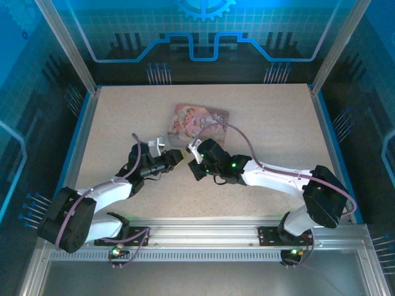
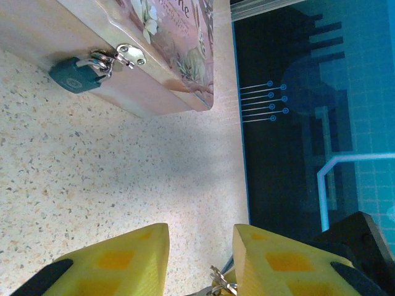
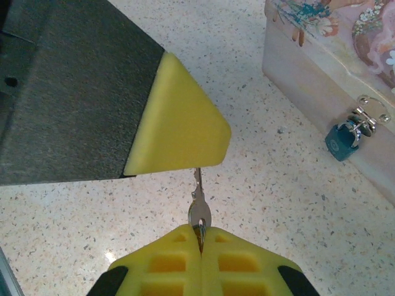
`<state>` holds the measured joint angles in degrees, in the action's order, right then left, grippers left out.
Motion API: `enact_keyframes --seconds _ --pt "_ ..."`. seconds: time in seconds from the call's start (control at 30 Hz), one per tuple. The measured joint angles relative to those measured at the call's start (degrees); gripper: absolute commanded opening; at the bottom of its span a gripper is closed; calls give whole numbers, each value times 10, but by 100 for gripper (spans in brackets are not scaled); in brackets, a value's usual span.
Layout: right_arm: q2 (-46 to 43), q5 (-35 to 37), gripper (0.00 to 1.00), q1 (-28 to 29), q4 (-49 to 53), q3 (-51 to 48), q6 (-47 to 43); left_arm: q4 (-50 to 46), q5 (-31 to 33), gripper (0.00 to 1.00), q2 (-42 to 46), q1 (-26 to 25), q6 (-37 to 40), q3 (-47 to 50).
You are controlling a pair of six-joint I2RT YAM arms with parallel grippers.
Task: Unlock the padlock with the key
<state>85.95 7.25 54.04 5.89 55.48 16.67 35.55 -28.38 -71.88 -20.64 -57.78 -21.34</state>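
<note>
On the table (image 1: pixel 278 123), the tin (image 1: pixel 199 120) is seen at the far middle, with its hasp (image 3: pixel 370 114) on the near side. Just near of the tin, the two grippers are brought tip to tip.

The left gripper (image 2: pixel 200 233) is held with its jaws apart. One finger (image 3: pixel 179 129) of it is set against the blade end of the key (image 3: pixel 199 213). The right gripper (image 3: pixel 200 231) is pressed together on the key's head, so that the blade is pointed out of the pads toward that finger.

The padlock (image 3: pixel 340 142) is hung through the hasp with its shackle closed, to the right of and well apart from the key.

The first part is judged done: the key is off the table and gripped. A handover or a regrip between the grippers appears to be in hand. Everything at the lock is left to do. The key has not yet been brought to the padlock, inserted or turned, and the shackle has not been released.
</note>
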Motion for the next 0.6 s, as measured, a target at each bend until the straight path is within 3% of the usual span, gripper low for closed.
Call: enact_keyframes --seconds 0.33,0.6 --pt "0 21 0 10 0 0 -9 4 0 26 -17 -8 -24 -11" --pt "5 79 0 39 1 1 -41 3 0 22 -22 -12 -41 -11"
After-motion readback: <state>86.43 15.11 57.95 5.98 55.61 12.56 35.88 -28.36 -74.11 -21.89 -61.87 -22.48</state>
